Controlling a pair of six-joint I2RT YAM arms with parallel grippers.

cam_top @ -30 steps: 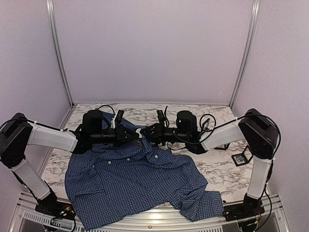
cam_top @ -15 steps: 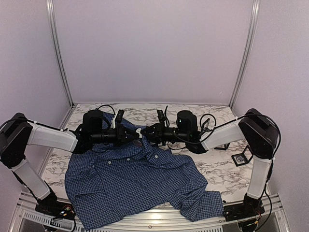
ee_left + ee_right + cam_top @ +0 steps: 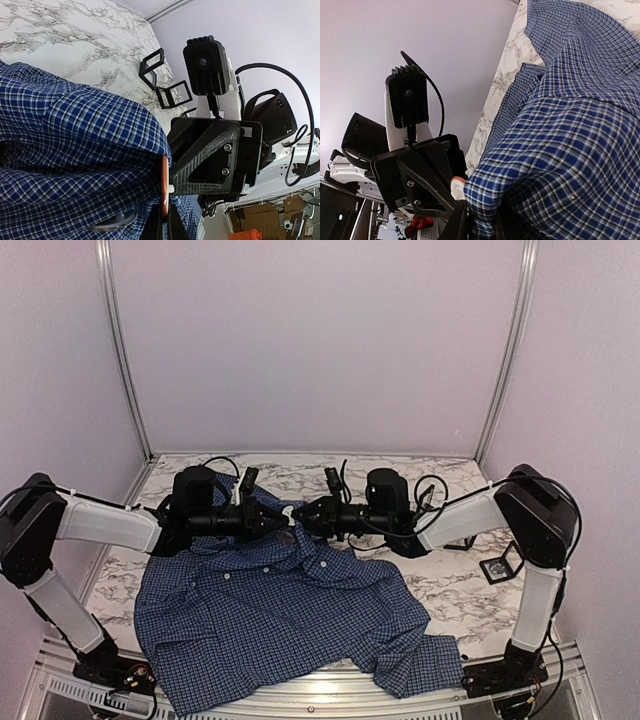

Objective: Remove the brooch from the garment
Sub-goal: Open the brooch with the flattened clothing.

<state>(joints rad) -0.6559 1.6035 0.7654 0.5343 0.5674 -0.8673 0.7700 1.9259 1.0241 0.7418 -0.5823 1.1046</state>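
Most of the garment [image 3: 280, 610] lies flat on the marble table [image 3: 455, 590], with hem and one sleeve at the near edge between the arm bases. To its right, apart from the cloth, is a small black frame [image 3: 497, 568]; not involved.

Farther in, at the collar end, both grippers meet tip to tip.
- Right gripper [image 3: 476, 224]: fingers closed over a raised fold of the checked cloth, holding it up off the table.
- Left gripper [image 3: 164, 227]: fingers pressed together on the brooch [image 3: 164, 185]. It shows edge-on as a thin orange disc at the fold's edge, just beside the right gripper's black body.
- Whether the pin is out of the cloth: cannot tell.

Handling judgement: the brooch looks light, rigid and thin, probably slick on its faces. A pinch across the flat faces near the rim suits it. The pin behind could snag. The cloth is soft and will follow any pull unless held down close beside the brooch.

Beyond the grippers: more marble, then the pale back wall [image 3: 320, 350].
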